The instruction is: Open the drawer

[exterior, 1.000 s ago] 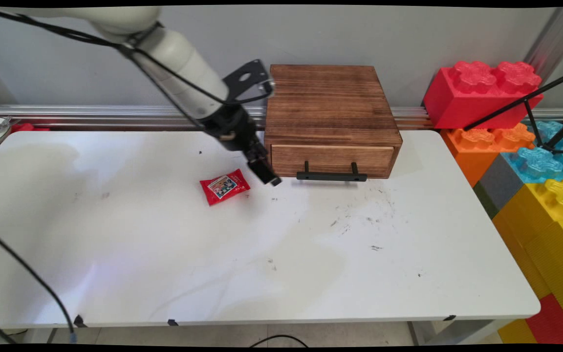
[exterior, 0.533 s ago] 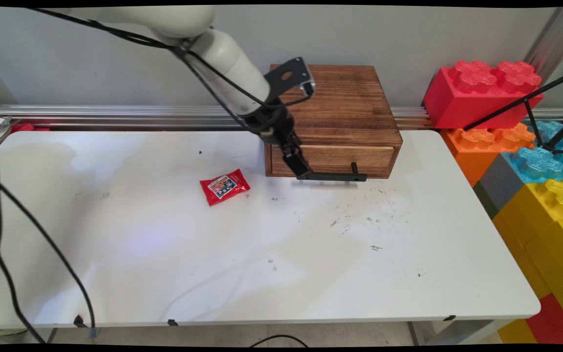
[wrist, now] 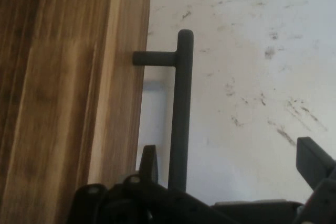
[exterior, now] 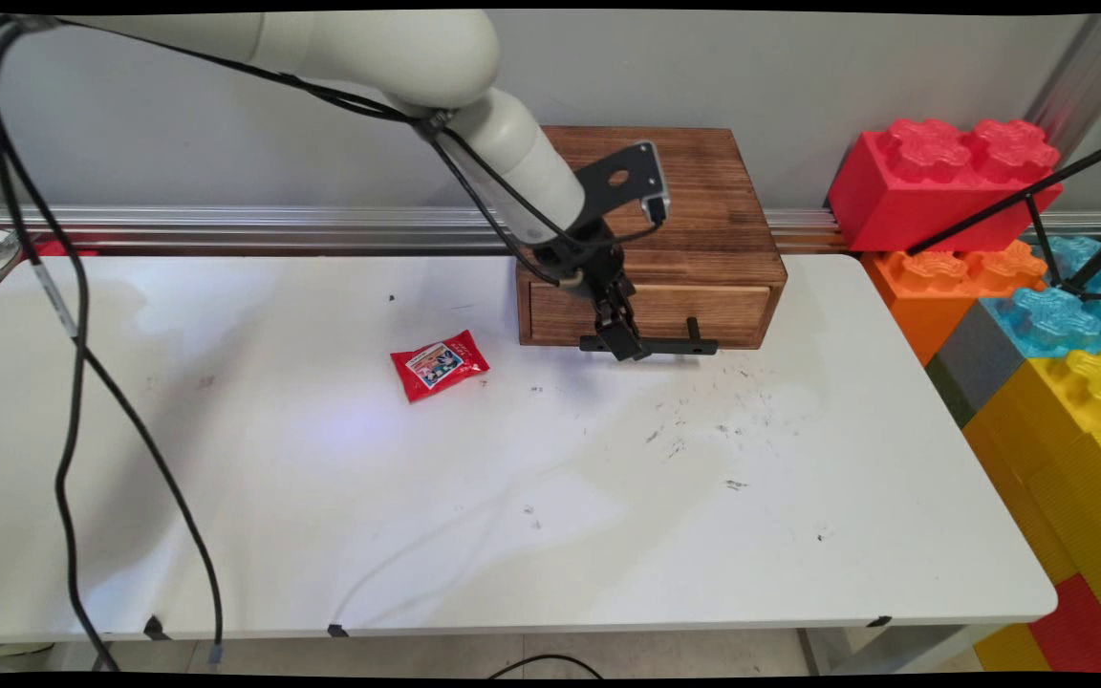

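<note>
Black gripper [exterior: 629, 350] down at the wooden box's [exterior: 651, 205] drawer front, fingers [wrist: 314, 160] spread wide open, one on each side of the dark bar handle [wrist: 180, 108] and not squeezing it. Red snack packet [exterior: 439, 364] flat on the white counter [exterior: 512, 497], off to the box's left and well apart from the gripper. Big toy bricks [exterior: 1009, 248] stacked past the counter's right end.

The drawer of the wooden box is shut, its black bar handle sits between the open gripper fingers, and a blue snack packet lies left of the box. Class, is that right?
One error: the snack packet is red, as the main view shows.
</note>
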Action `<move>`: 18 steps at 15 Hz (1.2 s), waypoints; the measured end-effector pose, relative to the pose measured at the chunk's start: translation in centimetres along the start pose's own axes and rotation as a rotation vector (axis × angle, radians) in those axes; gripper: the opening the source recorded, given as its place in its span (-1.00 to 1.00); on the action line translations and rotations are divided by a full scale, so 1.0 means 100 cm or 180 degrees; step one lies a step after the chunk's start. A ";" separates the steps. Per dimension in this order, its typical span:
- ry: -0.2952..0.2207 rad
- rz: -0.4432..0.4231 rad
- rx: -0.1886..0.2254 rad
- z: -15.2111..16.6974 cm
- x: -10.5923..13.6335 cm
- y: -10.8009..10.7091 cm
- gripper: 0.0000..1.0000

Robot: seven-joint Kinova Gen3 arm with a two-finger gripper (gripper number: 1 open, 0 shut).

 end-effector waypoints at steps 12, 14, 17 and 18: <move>-0.0090 0.0344 -0.0010 0.051 0.005 0.003 1.00; -0.0110 0.0372 -0.0009 0.059 0.004 0.004 1.00; -0.0135 0.0385 -0.0009 0.068 0.003 0.004 1.00; -0.0142 0.0389 -0.0008 0.071 0.003 0.004 1.00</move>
